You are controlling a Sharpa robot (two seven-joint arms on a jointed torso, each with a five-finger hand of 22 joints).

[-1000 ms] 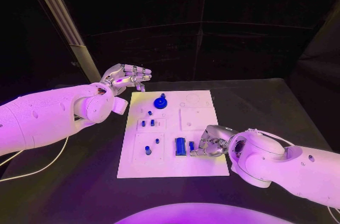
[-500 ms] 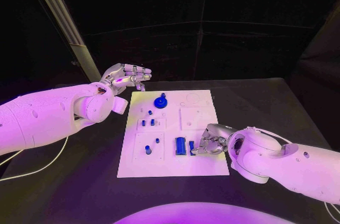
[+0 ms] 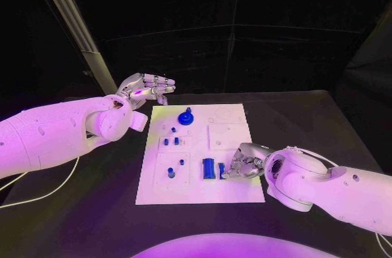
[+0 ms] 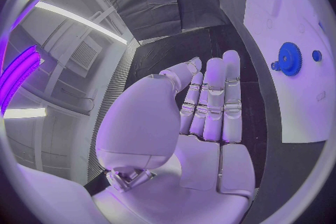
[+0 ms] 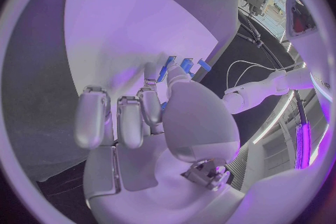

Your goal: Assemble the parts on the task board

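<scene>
The white task board (image 3: 233, 114) lies mid-table. A blue gear (image 3: 185, 118) (image 4: 288, 59) stands near its far edge, and small blue pegs (image 3: 170, 140) sit below it. A wide blue block (image 3: 208, 168) lies at the board's near middle. Just right of it is a narrow blue part (image 3: 220, 170) (image 5: 167, 70). My right hand (image 3: 242, 164) (image 5: 150, 117) hovers above the board, fingers closed, holding nothing. My left hand (image 3: 148, 88) (image 4: 206, 117) hovers off the board's far left corner, fingers straight and together, holding nothing.
Two more blue pegs (image 3: 172, 171) stand in the board's near left recess. A slanted metal post (image 3: 81, 43) rises behind my left hand. Black table (image 3: 318, 122) surrounds the board on all sides.
My right hand has shifted very slightly above the board. The left hand and the other parts stay where they were.
</scene>
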